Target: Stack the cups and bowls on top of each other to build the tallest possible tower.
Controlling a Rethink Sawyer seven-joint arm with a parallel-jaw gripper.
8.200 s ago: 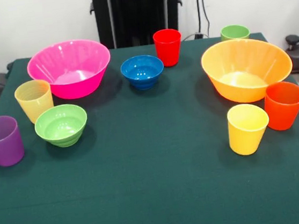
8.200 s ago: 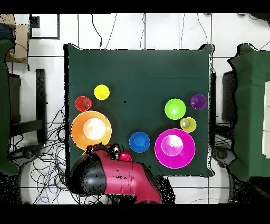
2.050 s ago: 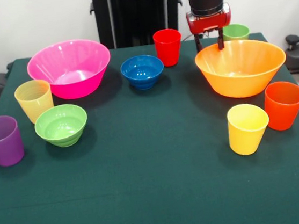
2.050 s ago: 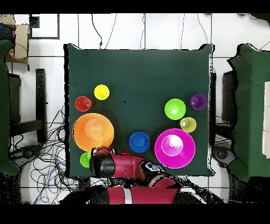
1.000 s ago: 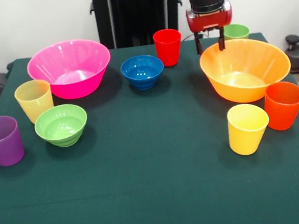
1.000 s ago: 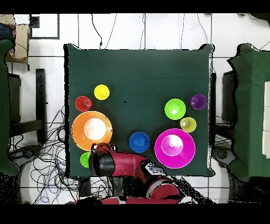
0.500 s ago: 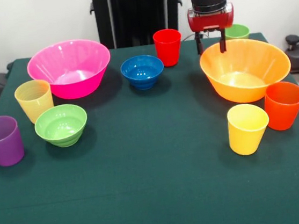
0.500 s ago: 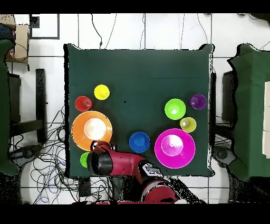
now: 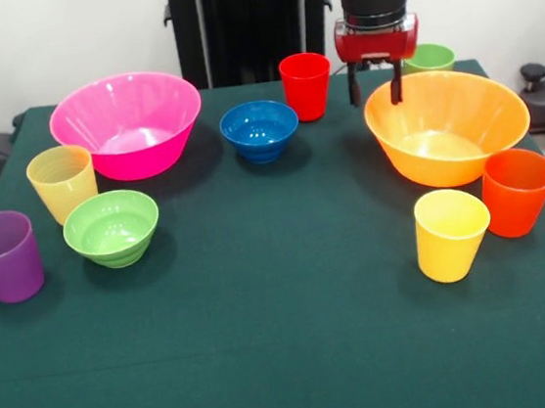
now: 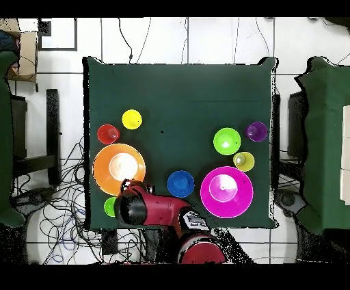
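The gripper [image 9: 375, 89] hangs with its jaws apart and empty above the far rim of the orange bowl [image 9: 446, 127], beside the red cup [image 9: 305, 85]. Nothing is stacked yet: every cup and bowl sits separately on the green worktop [image 9: 265, 313]. The step looks like choosing a first piece; next the jaws must descend over a rim and close.
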